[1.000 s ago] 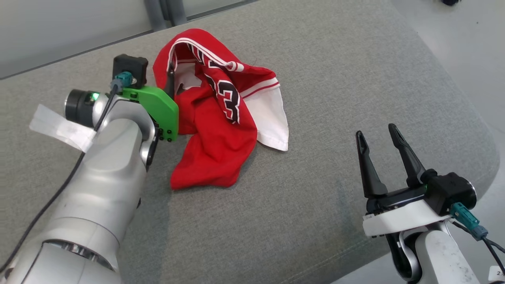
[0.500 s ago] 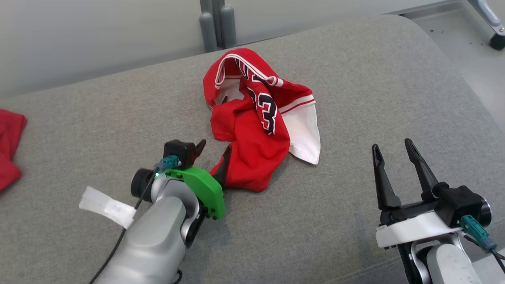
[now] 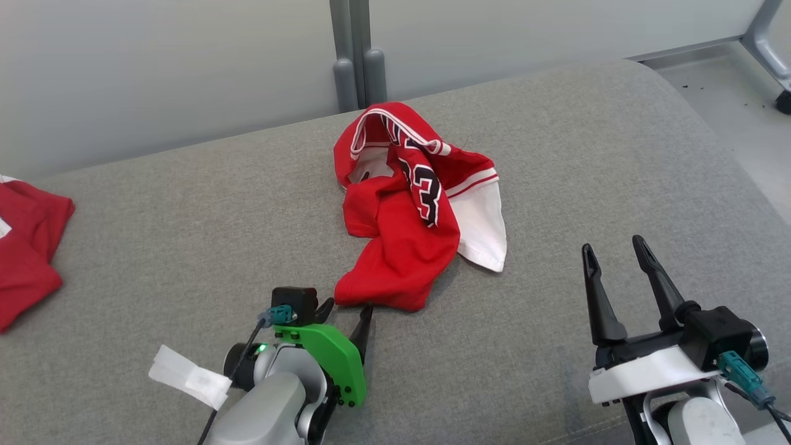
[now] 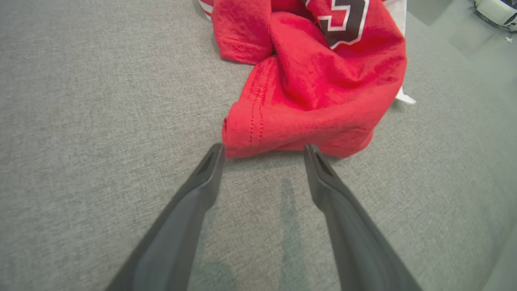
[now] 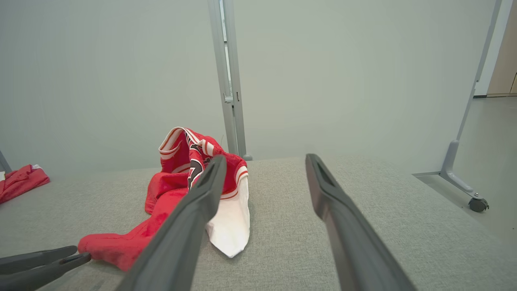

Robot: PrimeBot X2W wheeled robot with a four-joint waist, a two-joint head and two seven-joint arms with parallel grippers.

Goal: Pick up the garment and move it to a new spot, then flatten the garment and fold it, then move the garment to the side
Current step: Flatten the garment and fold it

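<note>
The garment [image 3: 401, 247] is a red jersey with white trim and a black number, lying crumpled in the middle of the grey cushioned surface [image 3: 185, 216]. My left gripper [image 3: 348, 307] is open just short of its near hem, its tips on either side of the hem's corner and nothing between them. The left wrist view shows that red hem [image 4: 323, 89] right beyond the left gripper [image 4: 263, 148]. Off to the garment's right, my right gripper [image 3: 612, 246] stands open and empty above the surface. From the right wrist, the garment [image 5: 173, 186] lies left of the right gripper [image 5: 265, 158].
A second red cloth [image 3: 28, 247] lies at the surface's far left edge. A grey partition with a post [image 3: 352, 55] stands behind. Bare floor and a wheeled frame leg [image 3: 769, 55] are at the right, past the surface's rounded edge.
The head camera has shifted. My left gripper has drawn back from the garment's collar to its near hem, open and holding nothing. The right gripper has kept its pose.
</note>
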